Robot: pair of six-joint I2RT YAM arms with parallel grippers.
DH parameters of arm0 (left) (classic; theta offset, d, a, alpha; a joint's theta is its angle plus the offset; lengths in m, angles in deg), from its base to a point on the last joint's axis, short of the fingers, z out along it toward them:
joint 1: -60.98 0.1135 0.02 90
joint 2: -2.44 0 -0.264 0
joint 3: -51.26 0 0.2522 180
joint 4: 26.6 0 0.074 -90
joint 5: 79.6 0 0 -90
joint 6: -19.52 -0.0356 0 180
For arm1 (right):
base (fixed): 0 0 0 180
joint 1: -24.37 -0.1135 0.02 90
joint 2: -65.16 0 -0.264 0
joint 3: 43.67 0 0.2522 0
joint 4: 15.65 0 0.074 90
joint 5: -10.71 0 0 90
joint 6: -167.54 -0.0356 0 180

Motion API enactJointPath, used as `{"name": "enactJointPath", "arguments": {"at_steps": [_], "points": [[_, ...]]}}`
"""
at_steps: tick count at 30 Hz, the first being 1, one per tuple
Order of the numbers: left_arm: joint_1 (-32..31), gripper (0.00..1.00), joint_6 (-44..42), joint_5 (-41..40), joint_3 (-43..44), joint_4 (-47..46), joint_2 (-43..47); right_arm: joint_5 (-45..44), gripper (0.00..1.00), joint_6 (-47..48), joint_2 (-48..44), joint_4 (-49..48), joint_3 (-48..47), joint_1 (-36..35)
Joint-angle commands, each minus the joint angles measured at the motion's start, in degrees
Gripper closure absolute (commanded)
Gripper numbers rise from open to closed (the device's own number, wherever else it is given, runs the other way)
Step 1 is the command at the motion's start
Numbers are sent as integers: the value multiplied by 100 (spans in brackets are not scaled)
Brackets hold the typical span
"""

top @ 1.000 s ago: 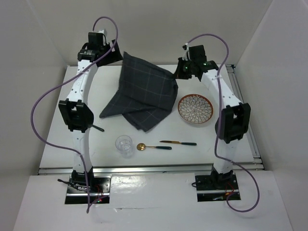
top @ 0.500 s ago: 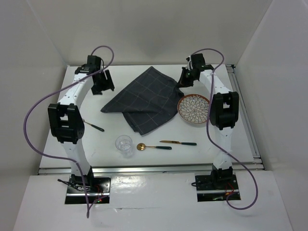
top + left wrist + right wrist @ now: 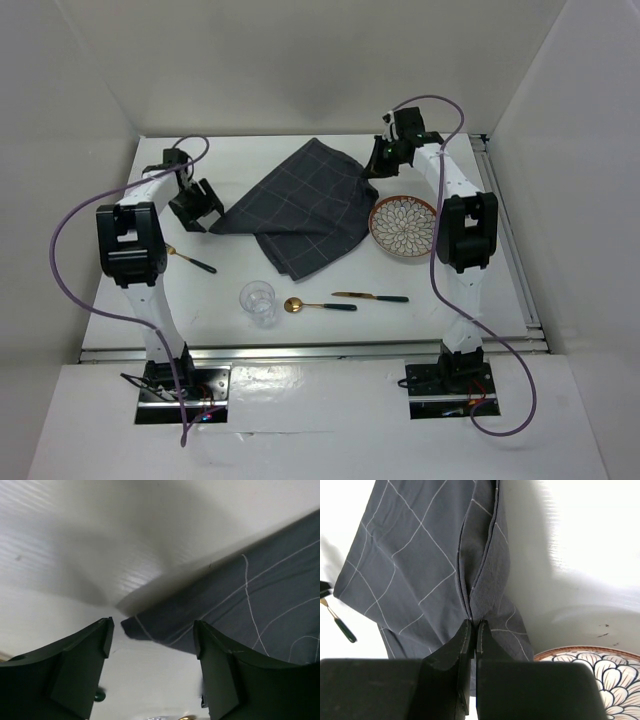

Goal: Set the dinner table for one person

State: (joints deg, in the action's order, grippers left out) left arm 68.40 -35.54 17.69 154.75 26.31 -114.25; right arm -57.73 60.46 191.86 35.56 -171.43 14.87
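Inspector: Where is the dinner table to be found, and what is laid on it?

Operator: It is seen as the large white top on which everything rests. A dark grey checked cloth is spread across the middle towards the far side, partly folded over itself. A flower-patterned plate is set just beside the cloth's right edge. Nearer the bases, a clear glass, a gold-bowled spoon and a knife are lined up from left to right, the two utensils with dark handles. A fork is laid apart at the left, partly hidden by the left arm.

Inspector: How is the right gripper held?

Operator: Its fingers are pressed together on a raised fold of the cloth near the far right corner. Only the pinched fabric is seen between them. The plate's rim is caught at the lower right of the wrist view.

Inspector: And the left gripper?

Operator: Its jaws are spread wide, and nothing is gripped. In the wrist view the cloth's left corner is framed in the gap between the two fingers, lying flat on the white top, and a shadow is cast on the table beyond it. From above, the gripper is placed just beside that corner. Whether the cloth is touched by a fingertip cannot be told.
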Motion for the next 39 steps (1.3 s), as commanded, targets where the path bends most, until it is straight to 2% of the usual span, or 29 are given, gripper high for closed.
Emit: {"name": "enactJointPath", "arguments": {"at_steps": [1, 5, 7, 8, 9, 10, 12, 19, 21, 25, 26, 27, 29, 30, 32, 35, 36, 39], "points": [[-56, 20, 180, 457, 167, -48, -267, 50, 100, 47, -417, -98, -61, -52], [-56, 20, 233, 458, 27, -109, -320, 50, 100, 47, -417, -45, -61, -52], [-56, 28, 233, 405, 27, -110, -320, 50, 100, 47, -417, -45, -61, -52], [-56, 36, 233, 405, 27, -110, -398, 50, 100, 47, -417, -45, -61, -52], [-56, 49, 233, 405, 105, -110, -399, 50, 100, 47, -417, -45, -61, -52], [-56, 78, 233, 405, 193, -6, -460, 50, 100, 47, -417, -45, -61, -52], [-56, 100, 181, 335, 474, 222, -408, -3, 100, 47, -417, 7, -114, -52], [-56, 100, -13, -316, 2142, 725, -12, -3, 100, 161, -417, 174, -114, -52], [-56, 100, -66, -229, 3018, 891, -327, -3, 100, 161, -470, 175, 61, -52], [-56, 100, 48, 167, 4699, 1128, -1636, 146, 100, 91, -532, 96, 430, -104], [-56, 78, 48, 272, 4981, 1190, -1899, 147, 100, 21, -532, 17, 431, -105], [-56, 60, 48, 430, 5332, 1191, -2267, 225, 100, 21, -532, 17, 518, -105], [-56, 29, 48, 431, 5283, 1191, -2341, 428, 100, -137, -532, -53, 598, -236], [-56, 9, 48, 379, 5143, 1078, -2263, 480, 100, -138, -532, -54, 650, -237], [-56, 0, -13, 239, 4564, 893, -1851, 420, 100, -199, -453, -54, 650, -377], [-56, 0, -163, -69, 4246, 961, -1428, 366, 100, -252, -391, -54, 650, -526], [-56, 3, -232, -122, 4150, 1058, -1323, 366, 100, -304, -391, -54, 650, -527], [-56, 15, -286, -122, 3036, 1191, -603, 235, 100, -383, -452, -106, 703, -588]]}}
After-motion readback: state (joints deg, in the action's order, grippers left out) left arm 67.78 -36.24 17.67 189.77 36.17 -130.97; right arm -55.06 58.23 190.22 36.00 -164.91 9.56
